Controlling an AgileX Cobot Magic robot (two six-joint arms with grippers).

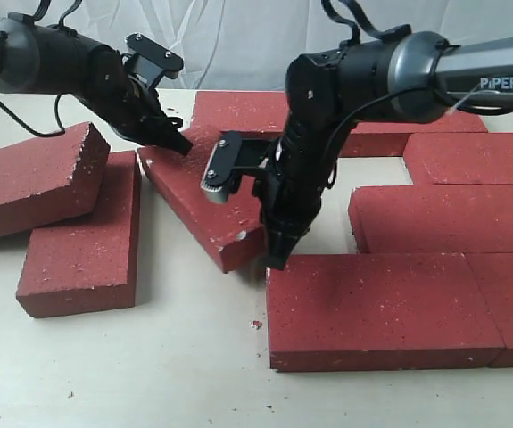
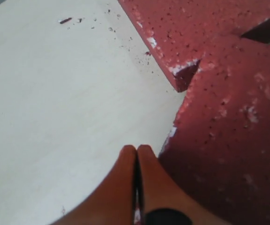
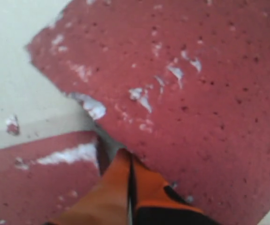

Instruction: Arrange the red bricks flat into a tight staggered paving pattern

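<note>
Reading "PiPER", lettering (image 1: pixel 504 83) is seen on the right arm (image 1: pixel 470 67). Left fingers (image 2: pixel 123 180) and right fingers (image 3: pixel 112 185) are closed, empty, at an angled red brick's (image 1: pixel 194 192) ends; other red bricks (image 1: pixel 381 308) are laid on the counter (image 1: pixel 149 374).

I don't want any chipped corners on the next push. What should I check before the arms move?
1. Left gripper shut for pushing: ok.
2. Right gripper shut: ok.
3. Skewed brick in line with the laid rows: not ok, it lies diagonally.
4. Right gripper tip at the skewed brick's near corner, beside the front laid brick: ok; actual contact: cannot tell.
5. Leftmost brick flat: not ok, it appears tilted onto its neighbour.
</note>
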